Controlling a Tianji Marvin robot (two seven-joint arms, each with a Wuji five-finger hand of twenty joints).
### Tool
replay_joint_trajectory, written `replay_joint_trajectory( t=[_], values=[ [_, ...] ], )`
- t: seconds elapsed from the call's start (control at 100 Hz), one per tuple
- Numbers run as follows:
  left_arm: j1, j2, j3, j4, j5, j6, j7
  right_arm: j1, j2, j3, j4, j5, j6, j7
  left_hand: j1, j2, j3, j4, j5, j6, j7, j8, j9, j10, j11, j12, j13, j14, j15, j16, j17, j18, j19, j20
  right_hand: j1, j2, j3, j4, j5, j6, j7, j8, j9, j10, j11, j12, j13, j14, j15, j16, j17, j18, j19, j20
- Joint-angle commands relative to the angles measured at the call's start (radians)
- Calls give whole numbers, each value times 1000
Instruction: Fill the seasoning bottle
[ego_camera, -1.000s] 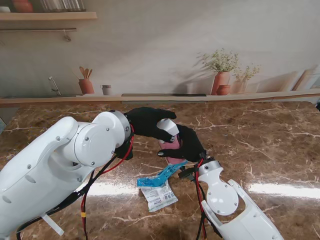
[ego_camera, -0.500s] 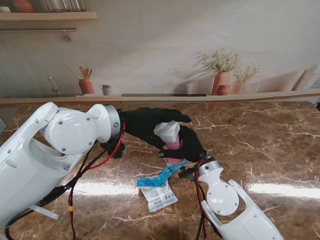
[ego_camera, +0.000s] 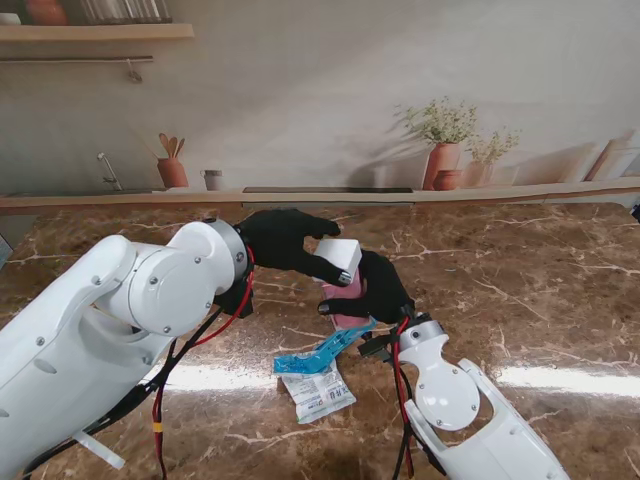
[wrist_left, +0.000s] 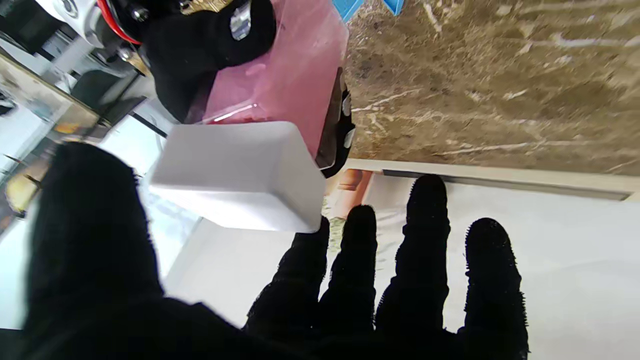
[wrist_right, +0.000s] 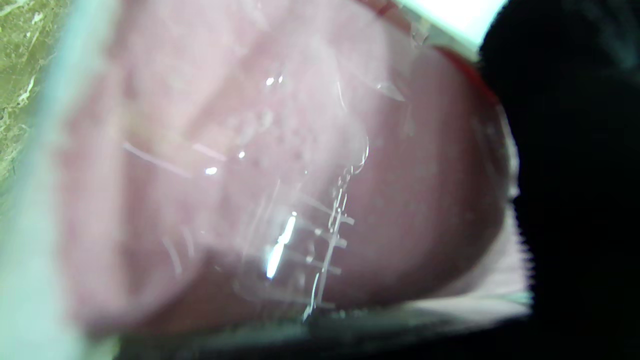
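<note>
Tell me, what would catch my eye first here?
Two black-gloved hands meeting mid-table: the right hand grips a pink bottle, while the left hand is open around its white cap at the top. Nearer to me on the brown marble table lie a blue packet and a white packet.

Brown marble counter (ego_camera: 520, 290) (glossy) meets a beige wall (ego_camera: 320, 90).

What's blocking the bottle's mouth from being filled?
The white cap. It sits on top of the pink seasoning bottle, with the left hand open around it; the right hand holds the bottle body.
</note>
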Motion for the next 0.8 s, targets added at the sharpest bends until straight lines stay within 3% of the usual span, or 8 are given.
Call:
replay_joint_trajectory(
  t=[0.0, 0.1, 0.32, 0.52, 0.68, 0.72, 0.74, 0.79],
  values=[
    [-15, 8, 28, -17, 2, 81, -16, -5, 0, 2, -10, 1, 7, 13, -78, 55, -34, 12, 27, 37, 182, 7, 42, 51, 42, 33, 53, 67, 36, 28, 3, 60, 77, -31, 266, 451, 291, 54, 147, -287, 205, 66, 67, -115, 99, 49, 119, -85, 156, 56, 5, -2, 44, 17],
    [-41, 26, 68, -36, -11, 174, -34, -1, 0, -1, -4, -31, 14, 2, -133, 114, -33, 20, 14, 36, 224, 50, 72, 69, 80, 69, 73, 103, 79, 42, -4, 86, 140, -37, 267, 452, 290, 54, 147, -287, 205, 67, 66, -116, 100, 52, 118, -87, 160, 59, 5, -2, 46, 18],
    [-76, 30, 123, -29, -62, 255, 9, 9, -1, -15, 3, -96, 29, -25, -139, 132, -27, 23, -19, 26, 263, 107, 200, 78, 168, 138, 124, 131, 135, 47, 22, 119, 197, -46, 269, 454, 287, 54, 148, -288, 205, 68, 63, -118, 100, 54, 117, -88, 163, 62, 4, -3, 47, 19],
    [-102, 29, 164, -16, -42, 285, 28, 15, 0, -21, 7, -145, 35, -43, 5, 86, -14, 36, -49, 22, 255, 101, 324, 40, 240, 169, 195, 116, 196, 65, 34, 130, 237, -38, 269, 454, 287, 54, 148, -289, 204, 68, 63, -121, 100, 56, 116, -88, 162, 62, 4, -3, 47, 19],
    [-116, 31, 185, -11, 7, 277, 11, 18, -1, -25, 11, -152, 35, -50, 179, 65, 8, 62, -74, 18, 271, 93, 335, 8, 271, 172, 221, 89, 209, 63, 46, 128, 252, -30, 269, 453, 288, 54, 149, -289, 204, 69, 64, -121, 101, 56, 116, -89, 162, 62, 4, -3, 47, 19],
    [-115, 31, 184, -10, 10, 270, 6, 18, -1, -26, 11, -152, 35, -50, 220, 65, 31, 70, -80, 13, 271, 92, 323, 1, 270, 172, 214, 80, 206, 63, 42, 126, 251, -29, 269, 453, 289, 55, 150, -288, 204, 69, 63, -121, 100, 56, 116, -89, 162, 62, 4, -3, 47, 19],
    [-115, 31, 184, -10, 10, 269, 5, 18, -1, -26, 11, -152, 35, -50, 186, 39, 163, 52, -88, 11, 281, 80, 312, -1, 275, 177, 208, 76, 201, 71, 40, 124, 249, -20, 269, 453, 288, 54, 149, -288, 204, 69, 63, -120, 100, 56, 116, -89, 162, 62, 4, -3, 47, 19],
    [-111, 30, 176, -9, 13, 253, -3, 18, -1, -26, 11, -152, 35, -50, 142, 1, 360, 37, -101, 6, 282, 76, 287, -14, 276, 184, 193, 68, 189, 71, 36, 124, 247, -16, 269, 453, 289, 54, 150, -289, 204, 69, 64, -120, 100, 56, 116, -89, 162, 62, 4, -3, 47, 19]
  ],
)
